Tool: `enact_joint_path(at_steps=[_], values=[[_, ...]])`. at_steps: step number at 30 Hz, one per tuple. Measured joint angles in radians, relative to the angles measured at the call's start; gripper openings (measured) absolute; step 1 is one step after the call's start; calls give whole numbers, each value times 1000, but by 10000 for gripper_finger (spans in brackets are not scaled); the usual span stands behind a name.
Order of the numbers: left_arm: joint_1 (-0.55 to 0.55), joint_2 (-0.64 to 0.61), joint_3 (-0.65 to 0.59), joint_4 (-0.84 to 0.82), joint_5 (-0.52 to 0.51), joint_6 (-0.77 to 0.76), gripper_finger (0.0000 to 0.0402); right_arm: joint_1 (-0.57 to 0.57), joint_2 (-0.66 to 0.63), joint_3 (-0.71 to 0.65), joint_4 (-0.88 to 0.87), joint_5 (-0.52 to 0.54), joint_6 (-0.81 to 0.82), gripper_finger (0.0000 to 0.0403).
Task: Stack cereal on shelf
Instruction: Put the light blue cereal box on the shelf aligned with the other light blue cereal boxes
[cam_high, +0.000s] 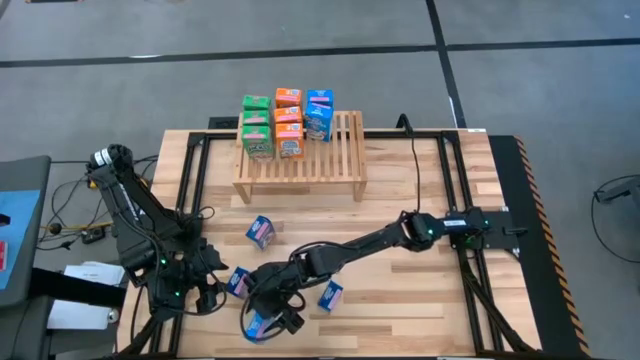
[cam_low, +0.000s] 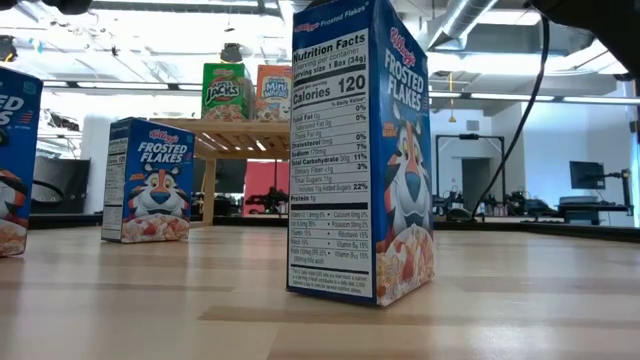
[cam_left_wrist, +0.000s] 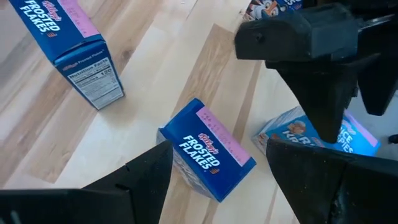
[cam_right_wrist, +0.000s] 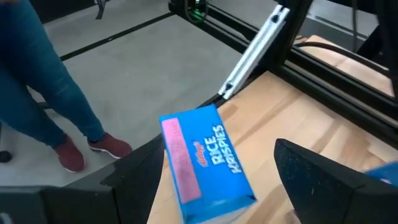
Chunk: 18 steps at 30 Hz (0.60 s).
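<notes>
Right gripper (cam_right_wrist: 214, 171) hangs low over the table's edge (cam_right_wrist: 311, 134), its two dark fingers (cam_right_wrist: 140, 177) spread wide. Between them sits a blue Rice Krispies box (cam_right_wrist: 205, 163), pink top panel facing up, with neither finger touching it. Dark frame rails (cam_right_wrist: 323, 59) run along the table, and a silver bar (cam_right_wrist: 252, 53) slants up from the edge. Beyond, on the grey floor (cam_right_wrist: 155, 56), a person's jeans legs (cam_right_wrist: 43, 93) and red shoes (cam_right_wrist: 109, 146) stand close by.
</notes>
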Motion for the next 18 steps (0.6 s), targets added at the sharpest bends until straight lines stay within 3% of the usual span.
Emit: enact_joint_path(at_steps=[18], values=[[0,0,0,-33,0,-1,250,-12,4,-24,33,-30,-12,329]])
